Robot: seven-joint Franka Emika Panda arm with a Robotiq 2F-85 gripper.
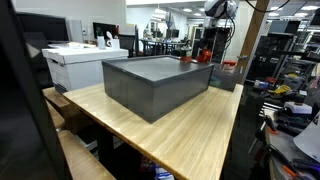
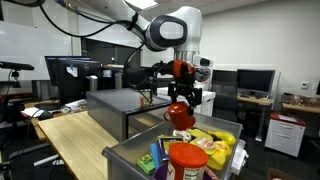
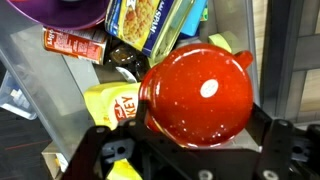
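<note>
Red pot (image 3: 200, 95) gripped round its smooth body by my hand (image 2: 181, 98) over grey bin (image 2: 120, 152); I judge it may slip onto pasta box (image 3: 150, 22).

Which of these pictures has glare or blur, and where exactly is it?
Wrist view: a white glare spot sits on the red pot held by the gripper; the packets behind look soft. In an exterior view, a dark blurred bar covers the left edge; in an exterior view, the near red-lidded jar is unfocused.
</note>
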